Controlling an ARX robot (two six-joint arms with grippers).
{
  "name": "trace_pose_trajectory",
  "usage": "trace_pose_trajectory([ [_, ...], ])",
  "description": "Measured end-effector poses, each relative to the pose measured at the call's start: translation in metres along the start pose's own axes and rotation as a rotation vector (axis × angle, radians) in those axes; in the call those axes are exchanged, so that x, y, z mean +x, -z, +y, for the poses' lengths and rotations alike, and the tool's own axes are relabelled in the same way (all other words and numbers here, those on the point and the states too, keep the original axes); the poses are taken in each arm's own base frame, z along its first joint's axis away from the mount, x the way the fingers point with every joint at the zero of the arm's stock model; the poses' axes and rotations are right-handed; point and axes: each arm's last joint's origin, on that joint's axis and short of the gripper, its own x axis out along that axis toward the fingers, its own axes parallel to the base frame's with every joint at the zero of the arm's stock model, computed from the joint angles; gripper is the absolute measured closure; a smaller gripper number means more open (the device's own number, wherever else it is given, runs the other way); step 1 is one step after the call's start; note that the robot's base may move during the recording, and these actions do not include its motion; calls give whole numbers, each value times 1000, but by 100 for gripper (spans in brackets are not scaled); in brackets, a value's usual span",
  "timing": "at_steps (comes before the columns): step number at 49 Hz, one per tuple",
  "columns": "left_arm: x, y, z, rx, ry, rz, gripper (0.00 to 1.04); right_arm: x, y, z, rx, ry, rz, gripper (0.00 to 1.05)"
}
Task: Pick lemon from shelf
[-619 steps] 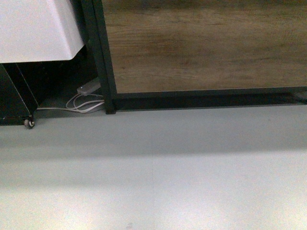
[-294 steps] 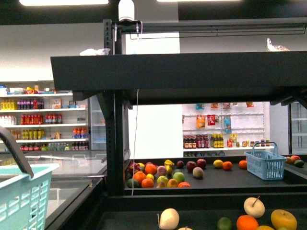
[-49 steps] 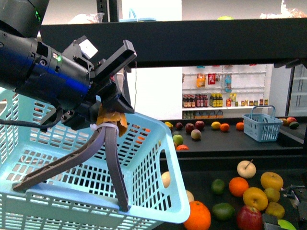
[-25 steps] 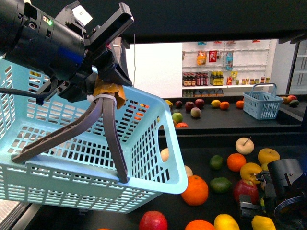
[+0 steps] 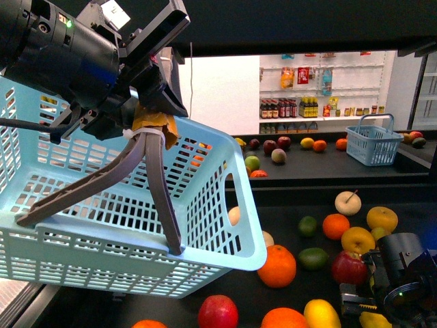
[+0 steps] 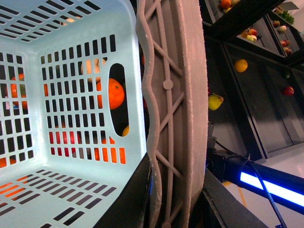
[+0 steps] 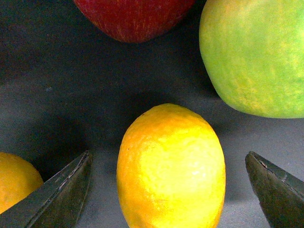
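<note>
Checking the right wrist view first: the lemon (image 7: 171, 166) lies on the dark tier of the shelf (image 7: 71, 71), centred between the two spread fingers of the right gripper (image 7: 168, 156), which is wide apart and touches nothing. A green apple (image 7: 256, 57) sits just beside the lemon on one side, a red apple (image 7: 135, 16) lies beyond it, and another yellow fruit (image 7: 14, 183) shows at the frame edge, outside one finger. Front view: the right gripper sits low over the front of the lower tier among scattered fruit, so the lemon is at the near right of the shelf, mostly hidden under the wrist there. The left gripper (image 5: 150, 116) is clamped on the basket handle (image 5: 160, 198), holding the light-blue basket (image 5: 102, 225) raised at the left, apart from the fruit. Left wrist view: the basket's inside, the grey handle and shelves of fruit to the right show, with an orange (image 6: 111, 92) visible through a slot; the basket looks empty. Judgement: the step in hand is the grasp. To do it well, advance a little further so the pads span the lemon's widest part, keep it centred, and close slowly. The smooth oval may roll or squirt forward toward the apples. Watch that the fingertip near the green apple clears it and does not nudge it.
</note>
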Motion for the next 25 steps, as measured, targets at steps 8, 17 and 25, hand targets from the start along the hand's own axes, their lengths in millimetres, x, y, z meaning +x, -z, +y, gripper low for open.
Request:
trace_pose_trajectory([
  [8,0,0,0,0,0,0,87,2,0,0,0,6,2,14],
  [17,0,0,0,0,0,0,87,2,1,1,-3,6,10,39],
  [25,0,0,0,0,0,0,87,2,2,3,-6,7,16,49],
])
